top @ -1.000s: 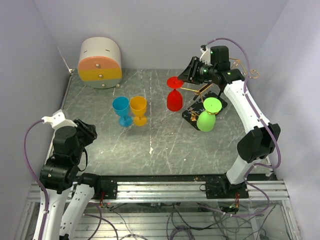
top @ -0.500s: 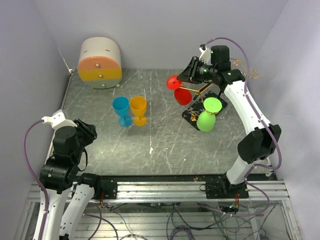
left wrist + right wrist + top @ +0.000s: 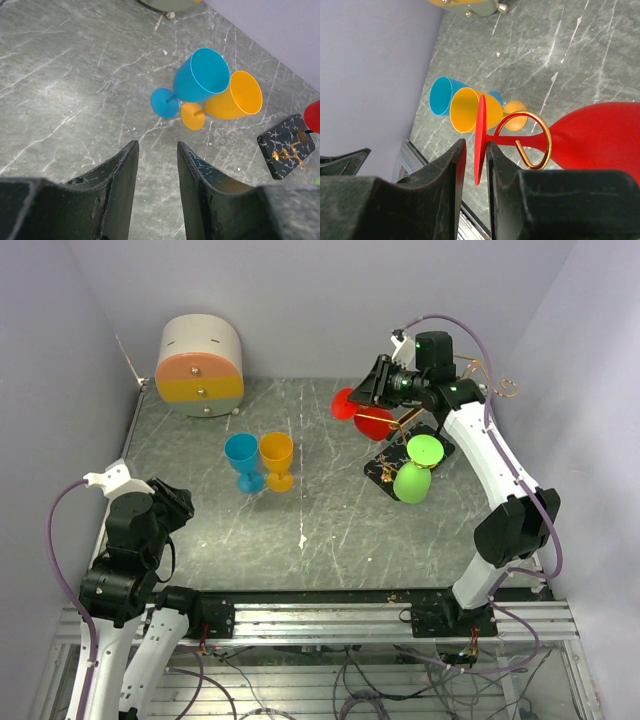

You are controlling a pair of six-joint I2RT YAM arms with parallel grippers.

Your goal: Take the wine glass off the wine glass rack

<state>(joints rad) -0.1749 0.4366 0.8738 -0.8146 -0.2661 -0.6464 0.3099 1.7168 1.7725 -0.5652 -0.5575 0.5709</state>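
The wine glass rack [image 3: 383, 471] stands at the right rear on its black base, its gold arms spreading out above. A red wine glass [image 3: 374, 425] lies tilted nearly sideways at the end of the left arm. My right gripper [image 3: 362, 398] is closing on its flat foot. In the right wrist view the foot [image 3: 480, 131] sits edge-on between my fingers, and the gold scroll end [image 3: 525, 113] still curls round the stem. A green wine glass [image 3: 413, 480] hangs upside down on the rack. My left gripper [image 3: 156, 150] is open and empty, well above the table at the near left.
A blue glass [image 3: 243, 459] and an orange glass [image 3: 277, 459] stand together mid-table; they also show in the left wrist view [image 3: 201, 76] [image 3: 236, 95]. A white, pink and yellow drawer box [image 3: 200, 366] sits at the back left. Walls close in on three sides.
The red glass has swung from hanging straight down to lying almost sideways, its bowl moving up and right toward the rack. My right gripper shifted slightly left. The left arm has not moved.
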